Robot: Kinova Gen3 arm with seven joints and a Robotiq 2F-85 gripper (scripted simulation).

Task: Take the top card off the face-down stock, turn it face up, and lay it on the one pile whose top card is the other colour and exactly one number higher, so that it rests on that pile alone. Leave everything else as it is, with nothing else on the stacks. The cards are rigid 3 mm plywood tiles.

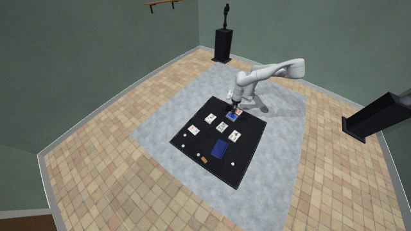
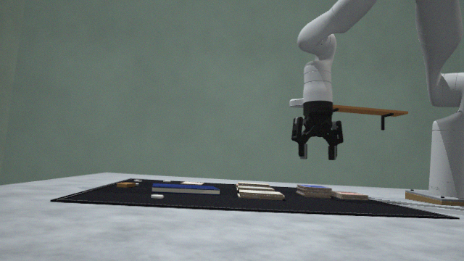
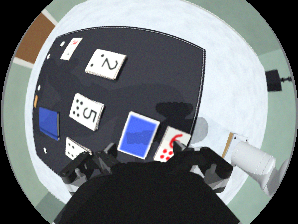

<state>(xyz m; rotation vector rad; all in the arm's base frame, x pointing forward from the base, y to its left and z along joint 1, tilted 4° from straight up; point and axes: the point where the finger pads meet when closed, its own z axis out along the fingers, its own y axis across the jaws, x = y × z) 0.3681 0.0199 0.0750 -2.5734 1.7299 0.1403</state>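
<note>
The face-down stock [image 1: 232, 116] [image 2: 314, 188] [image 3: 139, 136] is a short pile with a blue back at the mat's far side. A face-up red card [image 1: 239, 111] [image 2: 351, 196] [image 3: 172, 145] lies right beside it. On the black mat [image 1: 250, 151] [image 2: 109, 196] [image 3: 153, 70] lie face-up piles: a black 2 [image 1: 210, 118] [image 3: 105, 63], a black 5 [image 1: 221, 127] [image 3: 87, 111], a black 4 [image 1: 234, 136] and a red card [image 1: 193, 129] [image 3: 71, 48]. My gripper [image 1: 234, 108] [image 2: 317, 156] [image 3: 144, 148] is open and empty. It hangs well above the stock.
A larger flat blue block [image 1: 219, 149] [image 2: 185, 188] [image 3: 48, 123] lies on the near half of the mat. Small white discs [image 1: 232, 163] [image 2: 157, 196] and a small orange block [image 1: 204, 159] [image 2: 126, 184] sit near the mat's edges. The arm's base [image 2: 444, 159] stands beyond the mat.
</note>
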